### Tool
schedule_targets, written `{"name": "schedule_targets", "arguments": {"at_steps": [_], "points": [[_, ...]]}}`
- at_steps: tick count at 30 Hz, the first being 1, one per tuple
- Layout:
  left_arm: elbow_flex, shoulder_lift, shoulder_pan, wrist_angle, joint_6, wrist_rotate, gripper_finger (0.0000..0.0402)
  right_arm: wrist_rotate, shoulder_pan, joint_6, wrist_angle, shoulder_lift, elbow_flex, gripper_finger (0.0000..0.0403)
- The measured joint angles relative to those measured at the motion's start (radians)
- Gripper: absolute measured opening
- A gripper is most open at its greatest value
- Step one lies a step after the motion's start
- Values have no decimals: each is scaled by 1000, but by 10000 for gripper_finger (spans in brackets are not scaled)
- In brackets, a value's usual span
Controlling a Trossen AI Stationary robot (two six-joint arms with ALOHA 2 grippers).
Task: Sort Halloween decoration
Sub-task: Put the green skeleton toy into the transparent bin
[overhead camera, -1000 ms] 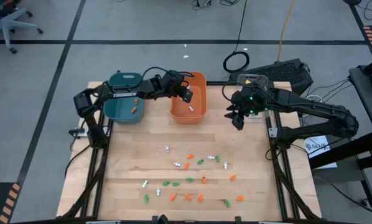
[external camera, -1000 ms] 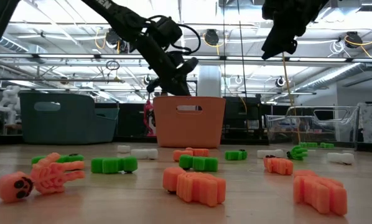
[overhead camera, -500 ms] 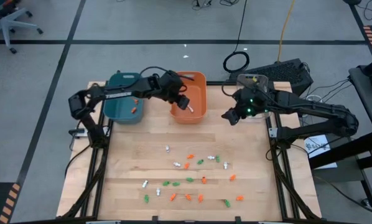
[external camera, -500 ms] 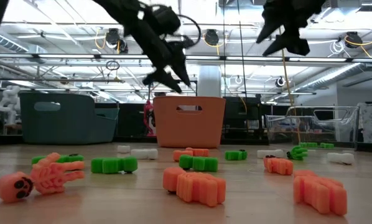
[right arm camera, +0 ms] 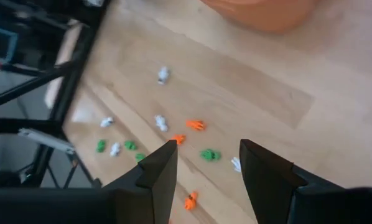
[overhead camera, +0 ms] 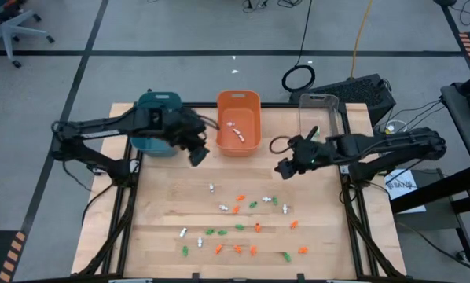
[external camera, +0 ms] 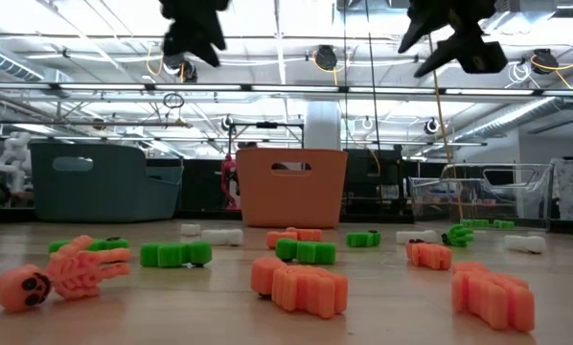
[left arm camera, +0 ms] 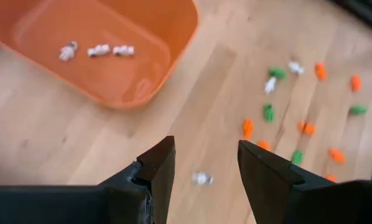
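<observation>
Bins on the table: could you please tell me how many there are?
3: a teal bin on the left, an orange bin in the middle, a clear bin on the right. None seems hidden.

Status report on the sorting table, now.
Left gripper open, empty, beside orange bin. Right gripper open, empty, above the table's right side. White trinkets in orange bin; scattered trinkets unsorted on table. Nothing in the way.

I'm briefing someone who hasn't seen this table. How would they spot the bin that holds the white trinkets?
Look at the far edge of the wooden table, where three bins stand in a row. Take the middle one, the orange bin, between the teal bin and the clear bin. It alone is orange, and white trinkets lie on its floor.
</observation>
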Motion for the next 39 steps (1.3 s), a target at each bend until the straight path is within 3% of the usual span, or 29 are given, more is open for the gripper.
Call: {"name": "schedule_targets", "arguments": {"at_steps": [5, 8, 13, 22, 39], "points": [[-33, -54, -94, -30, -13, -41, 173, 14, 67, 166, -74, 84, 0, 157], [-47, -60, -142, -47, -34, -43, 173, -35, 92, 223, -110, 134, 0, 157], [-53, -54, -215, -34, -64, -73, 173, -139, 119, 182, -60, 213, 0, 175], [-53, -51, -282, -6, -135, -121, 173, -140, 142, 218, -71, 375, 0, 220], [-53, -51, -331, -10, -192, -126, 173, -141, 142, 196, 29, 603, 0, 196]]}}
